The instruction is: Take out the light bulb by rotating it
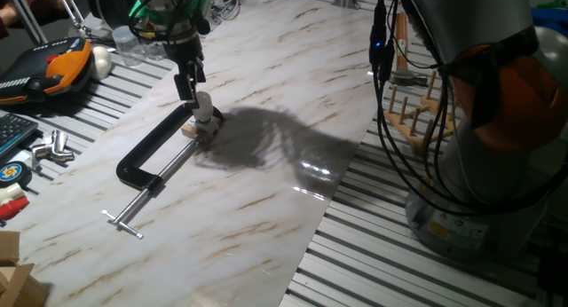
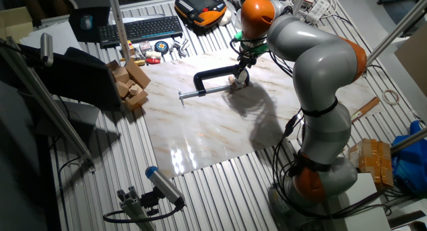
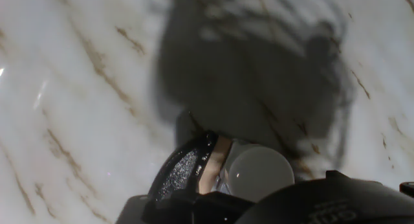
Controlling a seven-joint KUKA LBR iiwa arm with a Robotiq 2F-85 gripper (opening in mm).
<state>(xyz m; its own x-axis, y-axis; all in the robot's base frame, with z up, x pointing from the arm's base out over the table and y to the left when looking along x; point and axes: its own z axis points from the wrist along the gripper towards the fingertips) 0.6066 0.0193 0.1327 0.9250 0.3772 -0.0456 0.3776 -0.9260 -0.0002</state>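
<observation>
The light bulb [image 1: 205, 106] is a small frosted white globe standing upright in a tan wooden block [image 1: 201, 129]. The block is held in the jaw of a black C-clamp [image 1: 145, 158] lying on the marble board. My gripper [image 1: 195, 96] reaches down from the upper left, its dark fingers right against the bulb's top and left side. In the hand view the bulb [image 3: 259, 173] shows close at the bottom, beside the clamp's jaw [image 3: 183, 170], with the gripper's dark body below. From the other fixed view the gripper [image 2: 241, 75] covers the bulb. The finger gap is hidden.
The clamp's screw bar with T-handle [image 1: 124, 223] points toward the board's front left. An orange and black pendant [image 1: 55, 66], a keyboard [image 2: 140, 29] and small tools lie off the board's left. Wooden blocks [image 2: 130, 84] sit beside the board. A wooden peg rack [image 1: 415, 112] stands right.
</observation>
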